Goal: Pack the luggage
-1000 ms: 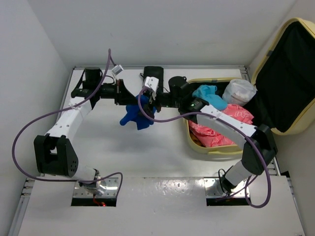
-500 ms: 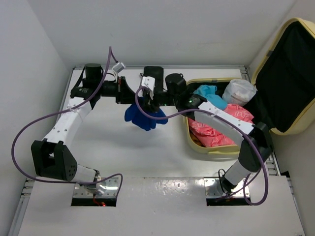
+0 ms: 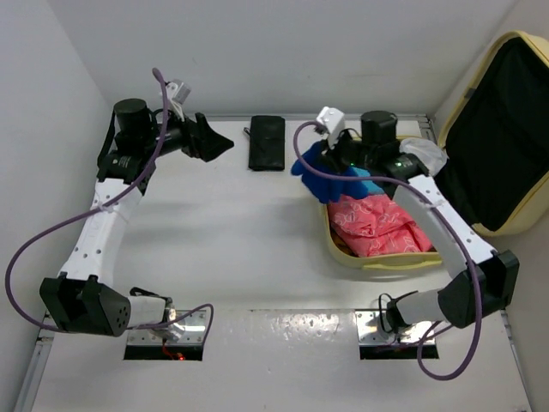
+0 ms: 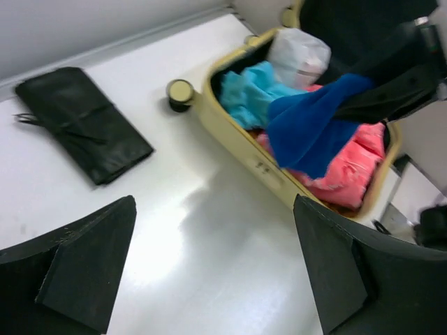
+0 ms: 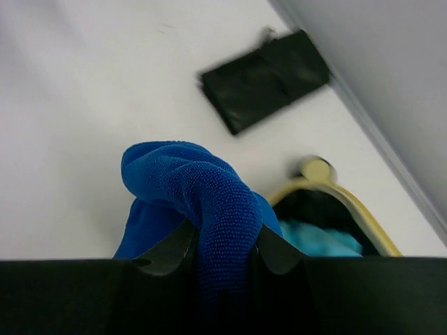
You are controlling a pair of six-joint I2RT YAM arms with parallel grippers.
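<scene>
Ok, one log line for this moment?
left gripper: open, empty | right gripper: shut on blue cloth, over luggage | black pouch: on table

No readable text or label (not even on the luggage (image 3: 513, 227))

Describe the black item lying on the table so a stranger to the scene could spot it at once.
Start at the open yellow luggage on the right of the white table. Look left along the far edge to a folded black pouch. It alone lies flat on the tabletop outside the luggage.
</scene>
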